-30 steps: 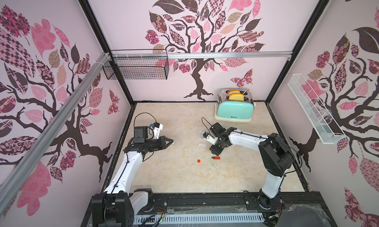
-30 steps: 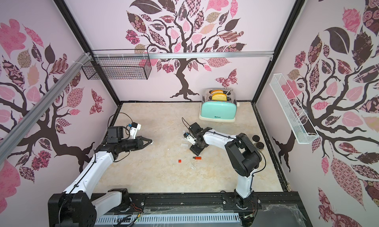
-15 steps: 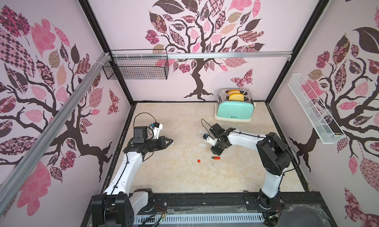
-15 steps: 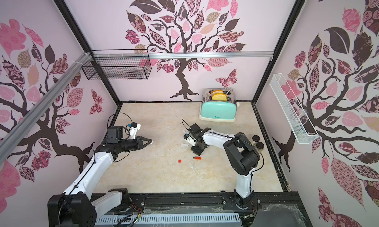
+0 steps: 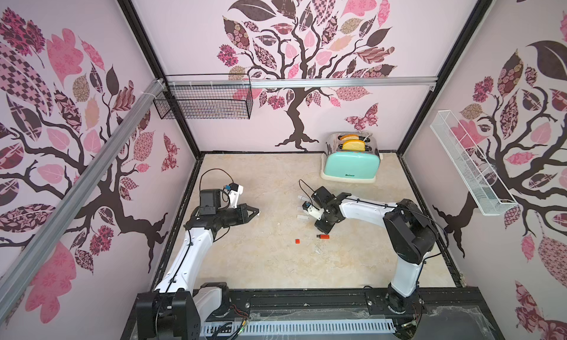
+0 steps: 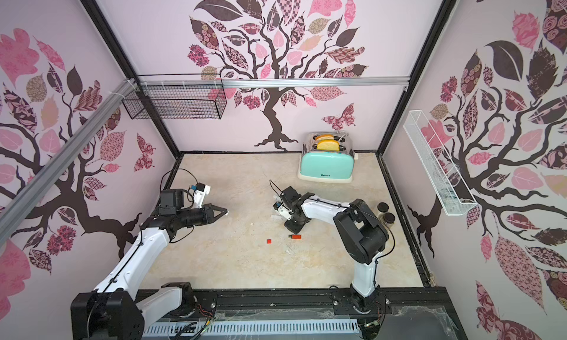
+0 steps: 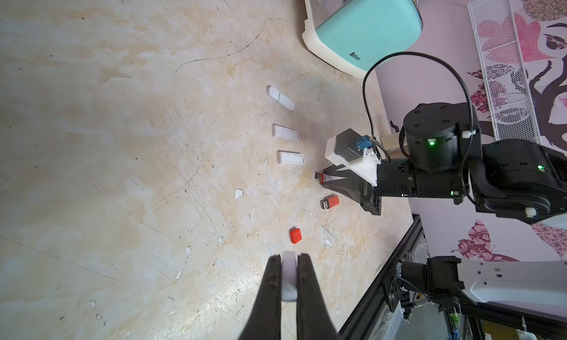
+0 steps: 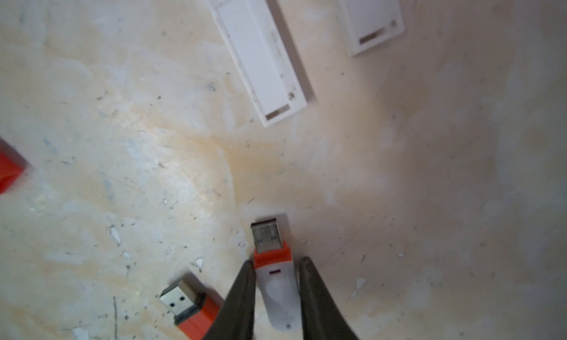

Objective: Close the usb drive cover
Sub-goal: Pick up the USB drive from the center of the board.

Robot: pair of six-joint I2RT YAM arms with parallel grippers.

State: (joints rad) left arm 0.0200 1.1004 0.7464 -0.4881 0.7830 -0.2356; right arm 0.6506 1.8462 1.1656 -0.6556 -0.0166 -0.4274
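Note:
A white usb drive (image 8: pixel 277 289) with an orange collar and a bare metal plug lies on the beige table. My right gripper (image 8: pixel 276 261) is low over it, fingers at its two sides, still part open around its white body; the plug sticks out past the fingertips. Both top views show this gripper (image 5: pixel 325 229) (image 6: pixel 296 229) at mid table. My left gripper (image 7: pixel 288 257) hovers off to the left (image 5: pixel 257 213), shut on a small white cover (image 7: pixel 289 277) that sits between its fingers.
A second, orange drive (image 8: pixel 191 310) with its plug bare lies right beside the right fingers. A loose red cap (image 5: pixel 297 241) lies nearer the front. Two flat white pieces (image 7: pixel 286 131) (image 7: pixel 291 157) and a capped white drive (image 7: pixel 280 98) lie farther back. A mint toaster (image 5: pixel 351 163) stands behind.
The right gripper's jaws have narrowed from wide apart to part open around the white drive. The left arm and its white cover have not moved.

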